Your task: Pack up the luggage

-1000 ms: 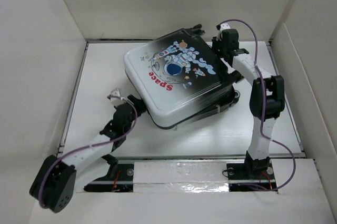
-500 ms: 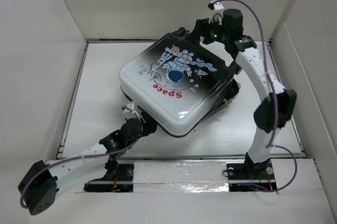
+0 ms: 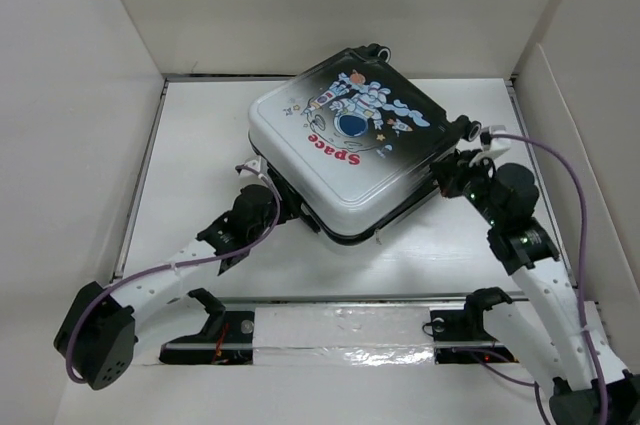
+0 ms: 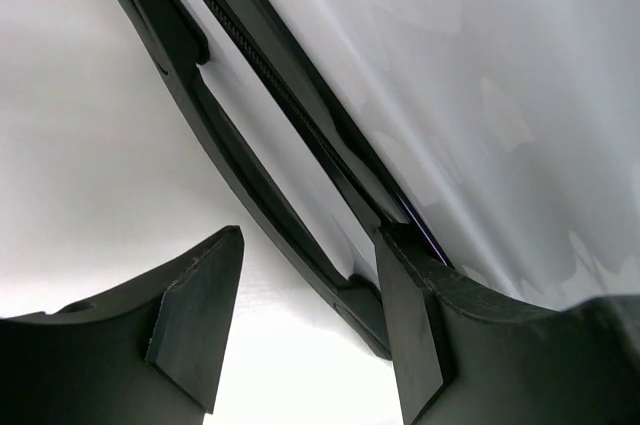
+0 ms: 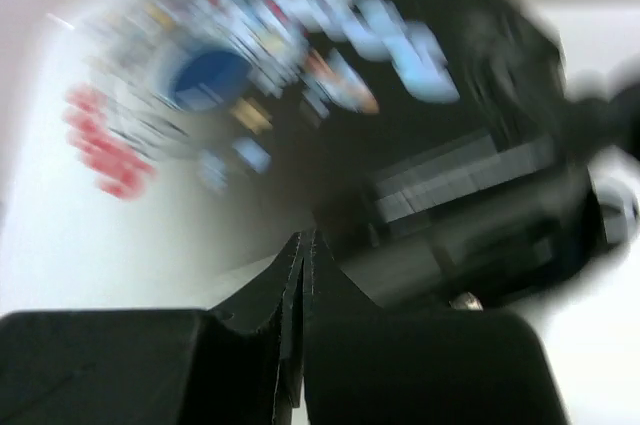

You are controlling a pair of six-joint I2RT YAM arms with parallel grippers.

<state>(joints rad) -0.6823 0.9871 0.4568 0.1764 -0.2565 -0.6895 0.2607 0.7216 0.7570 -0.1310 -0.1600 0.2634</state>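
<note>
Two end effectors at luggage edges

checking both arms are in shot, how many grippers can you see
2. The left gripper sits at the suitcase's near-left edge, open; the right gripper sits at its right edge, shut.

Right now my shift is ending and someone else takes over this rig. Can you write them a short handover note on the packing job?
Left gripper: jaws open, straddling the black carry handle at the near-left edge of the luggage; not gripping.
Right gripper: jaws shut on nothing, beside the luggage's right corner.
Luggage: lies flat on the table, printed shell up, lid down over the base.
Done: lid lowered.
Left: the seam looks unfastened on the left side, so probably closing it. The contents are hidden.
</note>
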